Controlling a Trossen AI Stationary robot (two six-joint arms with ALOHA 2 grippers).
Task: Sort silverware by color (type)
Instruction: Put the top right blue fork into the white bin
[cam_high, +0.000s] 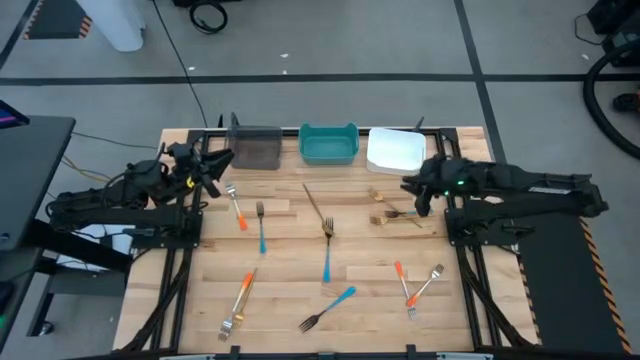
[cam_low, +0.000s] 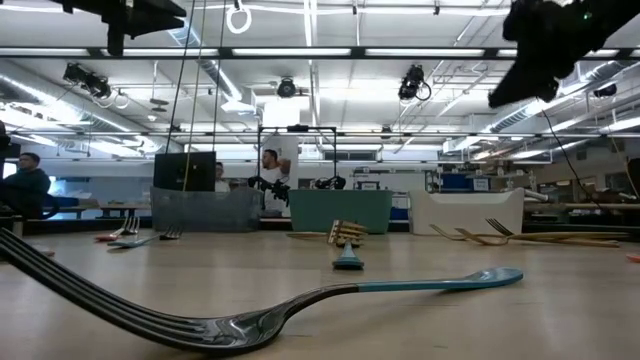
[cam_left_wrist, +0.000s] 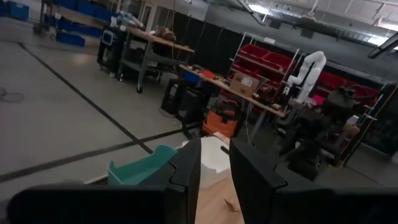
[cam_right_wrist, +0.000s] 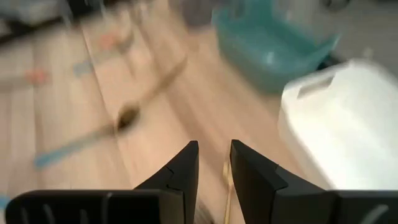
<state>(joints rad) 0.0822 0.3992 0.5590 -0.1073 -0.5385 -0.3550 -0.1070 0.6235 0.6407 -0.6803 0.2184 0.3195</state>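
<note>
Right gripper (cam_high: 418, 188) hangs above the table's far right part, fingers parted by a slim gap with nothing between them, so unclenched and empty. Just beside and below it lie the gold forks (cam_high: 392, 208), a loose cluster at the front of the white bin (cam_high: 396, 150); probably the gripper is there to take one and drop it in that bin, which sits right behind it. Teal bin (cam_high: 328, 144) and dark bin (cam_high: 255, 147) stand in the same row further toward the other arm: three bins, three colours, likely one each.

Left gripper (cam_high: 216, 160) waits raised next to the dark bin, fingers also slightly apart, holding nothing. Orange fork (cam_high: 237, 210) and blue fork (cam_high: 261, 228) lie just in front of it. More silverware well away from both grippers near the front edge: another orange fork (cam_high: 240, 298), a blue fork (cam_high: 328, 308), an orange and silver pair (cam_high: 416, 286), a blue one (cam_high: 326, 250) mid-table, plus a long gold piece (cam_high: 317, 203).

Nothing sorted yet as far as visible; bin insides look empty from above but the dark one is hard to read. Right wrist view is smeared, forks there are only streaks. Exact gold fork count unclear, they overlap. In the low view the near fork (cam_low: 300, 305) blocks much of the table
</note>
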